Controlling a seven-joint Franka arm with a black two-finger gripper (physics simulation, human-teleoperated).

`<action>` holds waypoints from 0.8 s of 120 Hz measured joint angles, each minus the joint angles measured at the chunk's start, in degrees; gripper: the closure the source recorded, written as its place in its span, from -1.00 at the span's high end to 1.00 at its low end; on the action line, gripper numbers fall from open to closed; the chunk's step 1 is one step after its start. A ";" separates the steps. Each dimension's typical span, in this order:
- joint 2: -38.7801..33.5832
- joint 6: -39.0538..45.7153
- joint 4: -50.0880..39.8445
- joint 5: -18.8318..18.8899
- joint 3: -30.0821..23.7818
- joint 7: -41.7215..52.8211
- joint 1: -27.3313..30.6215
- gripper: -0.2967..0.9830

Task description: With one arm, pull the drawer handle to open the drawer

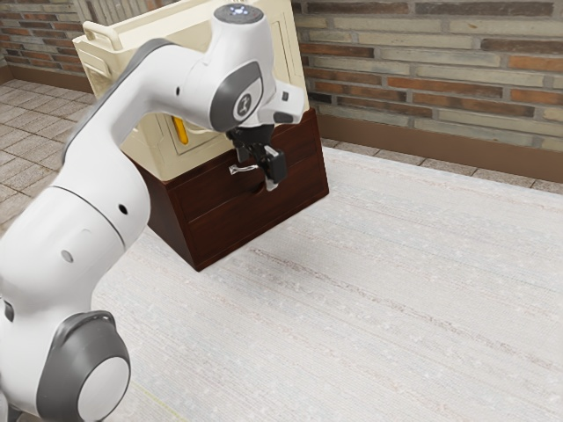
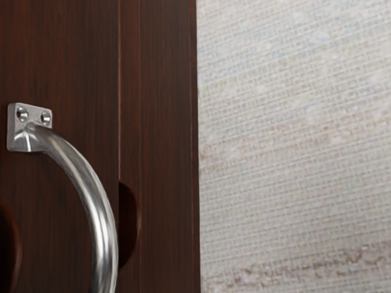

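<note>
White arm point(image 1: 106, 101) links lead to the black tool point(image 1: 258, 169), its fingers spread near the silver handle point(image 2: 102, 223) on the dark drawer point(image 2: 67, 67) front. Closing off-centre (easily done with a curved bar) might make the pull slip.

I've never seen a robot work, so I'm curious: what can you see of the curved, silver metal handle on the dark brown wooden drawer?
The curved silver handle is a smooth, shiny rounded bar, apparently metal, bowing out from the dark brown wooden drawer front. A squarish silver plate with two screws fixes one end. The black two-finger gripper is at it; whether they touch, I can't tell.
</note>
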 joint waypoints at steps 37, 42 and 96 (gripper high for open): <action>0.48 1.35 -0.05 -0.34 -0.10 0.29 -0.11 0.53; 0.51 1.52 -0.07 -0.36 -0.09 0.32 -0.09 0.53; 1.24 2.14 -0.24 -1.56 -0.16 0.54 0.08 0.54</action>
